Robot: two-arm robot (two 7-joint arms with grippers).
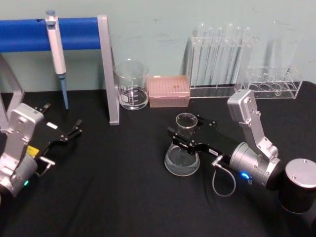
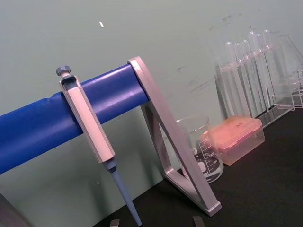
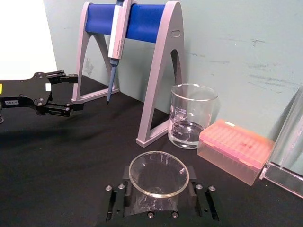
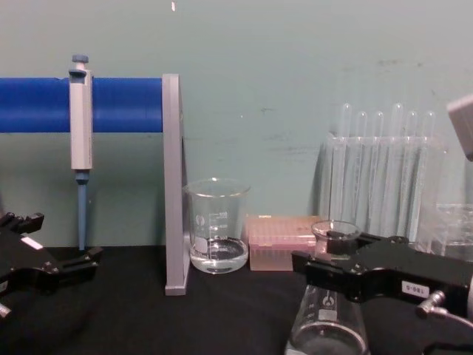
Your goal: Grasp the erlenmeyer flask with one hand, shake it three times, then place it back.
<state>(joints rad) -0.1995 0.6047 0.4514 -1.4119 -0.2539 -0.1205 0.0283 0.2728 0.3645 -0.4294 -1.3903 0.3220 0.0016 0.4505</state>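
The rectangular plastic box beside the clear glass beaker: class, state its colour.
The rectangular plastic box is translucent pinkish orange, clearest in the right wrist view.

1 erlenmeyer flask (image 1: 181, 148). 1 beaker (image 1: 132, 85). 1 pipette (image 1: 57, 54), on 1 stand (image 1: 111, 74) w/ blue bar. 1 pink tip box (image 1: 169, 91). 2 clear racks on bench (image 1: 123, 187): tall rack (image 1: 217, 90), low rack (image 1: 274, 86). Test tubes (image 1: 219, 54) approx 6, exact no. hard to tell. 2 claws: left claw (image 1: 74, 131), right claw (image 1: 186, 129).
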